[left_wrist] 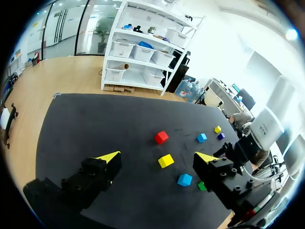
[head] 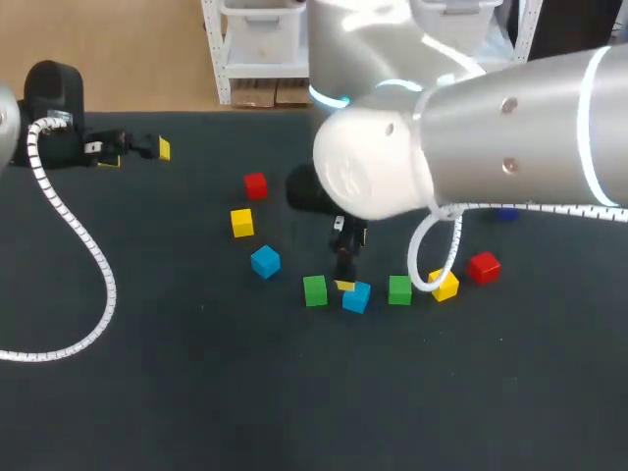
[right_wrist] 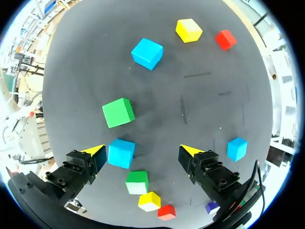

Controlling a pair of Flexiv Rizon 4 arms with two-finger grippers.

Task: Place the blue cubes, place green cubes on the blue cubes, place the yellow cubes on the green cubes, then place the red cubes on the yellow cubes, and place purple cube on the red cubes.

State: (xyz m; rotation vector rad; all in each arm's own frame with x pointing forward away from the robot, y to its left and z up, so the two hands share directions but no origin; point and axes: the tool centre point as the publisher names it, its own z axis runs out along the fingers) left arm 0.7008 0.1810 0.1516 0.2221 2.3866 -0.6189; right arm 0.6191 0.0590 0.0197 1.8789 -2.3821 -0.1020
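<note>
Only its wrist view shows the right gripper (right_wrist: 142,150) spread wide.

The right gripper (right_wrist: 142,150) hangs with its fingers spread wide over the mat (head: 196,392). A blue cube (right_wrist: 121,153) sits just beside one finger, and the rest of the gap is bare. A green cube (head: 314,290) and a second green cube (head: 399,289) flank the blue one closely, leaving narrow lanes. The right arm's cable loop (head: 432,267) hangs by the second. Leftward the mat lies open beyond a few cubes, save for the left arm's cable (head: 93,265).
</note>
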